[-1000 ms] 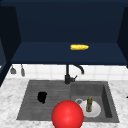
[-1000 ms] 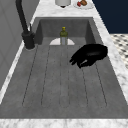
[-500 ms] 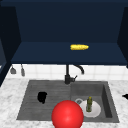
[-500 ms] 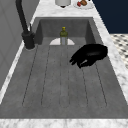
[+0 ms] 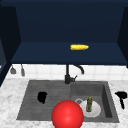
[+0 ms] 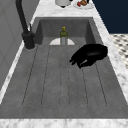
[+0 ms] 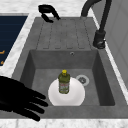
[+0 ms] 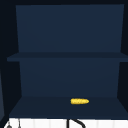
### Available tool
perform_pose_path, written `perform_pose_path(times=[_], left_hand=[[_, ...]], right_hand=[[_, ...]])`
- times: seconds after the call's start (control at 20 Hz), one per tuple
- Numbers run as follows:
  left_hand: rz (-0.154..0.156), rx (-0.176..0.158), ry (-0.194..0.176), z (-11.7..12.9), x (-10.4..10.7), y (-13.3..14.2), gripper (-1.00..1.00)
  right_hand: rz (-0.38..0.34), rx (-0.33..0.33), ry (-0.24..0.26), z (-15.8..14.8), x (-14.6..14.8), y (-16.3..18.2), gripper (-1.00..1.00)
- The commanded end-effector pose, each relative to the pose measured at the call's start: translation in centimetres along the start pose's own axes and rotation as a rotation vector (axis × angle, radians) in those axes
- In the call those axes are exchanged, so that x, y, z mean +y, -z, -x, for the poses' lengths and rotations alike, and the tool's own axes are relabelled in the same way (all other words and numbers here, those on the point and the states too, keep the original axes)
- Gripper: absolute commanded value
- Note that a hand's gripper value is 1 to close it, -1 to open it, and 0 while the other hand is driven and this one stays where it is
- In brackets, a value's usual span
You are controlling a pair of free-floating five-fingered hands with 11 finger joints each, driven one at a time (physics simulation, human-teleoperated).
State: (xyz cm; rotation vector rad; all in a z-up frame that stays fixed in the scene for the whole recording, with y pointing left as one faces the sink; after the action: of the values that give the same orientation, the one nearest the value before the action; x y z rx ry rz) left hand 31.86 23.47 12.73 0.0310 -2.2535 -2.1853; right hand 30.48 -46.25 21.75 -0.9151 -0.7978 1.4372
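The left hand hovers over the ribbed draining board, fingers loosely curled, holding nothing. The right hand hangs beside the sink, fingers relaxed. A green bottle stands upright on a white plate in the basin.

red ball, yellow corn, white plate

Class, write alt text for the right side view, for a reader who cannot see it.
A green bottle with a yellow cap stands upright on a white plate in the sink basin, beside the drain. A black hand with straight fingers hovers at the near left edge, another hand hangs over the far end of the ribbed drainboard, and a black faucet rises at right.
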Motion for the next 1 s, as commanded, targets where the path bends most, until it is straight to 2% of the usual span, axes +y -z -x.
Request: perform_pose_path(times=[0.0,0.15,0.55,0.75,0.95], left_hand=[[0.000,0.000,0.000,0.0,0.0,0.0,0.00],[0.000,0.000,0.000,0.0,0.0,0.0,0.00],[0.000,0.000,0.000,0.0,0.0,0.0,0.00],[0.000,0.000,0.000,0.0,0.0,0.0,0.00],[0.000,0.000,0.000,0.0,0.0,0.0,0.00]], right_hand=[[0.000,-0.026,0.051,-2.8,-0.5,0.5,-1.00],[0.003,-0.047,0.055,-4.5,-0.2,0.4,-1.00],[0.012,-0.159,0.038,-8.5,1.0,0.6,-1.00],[-0.007,-0.138,0.071,-11.4,-0.1,1.8,-1.00],[-0.024,-0.123,0.043,-14.0,-1.9,3.2,-1.00]])
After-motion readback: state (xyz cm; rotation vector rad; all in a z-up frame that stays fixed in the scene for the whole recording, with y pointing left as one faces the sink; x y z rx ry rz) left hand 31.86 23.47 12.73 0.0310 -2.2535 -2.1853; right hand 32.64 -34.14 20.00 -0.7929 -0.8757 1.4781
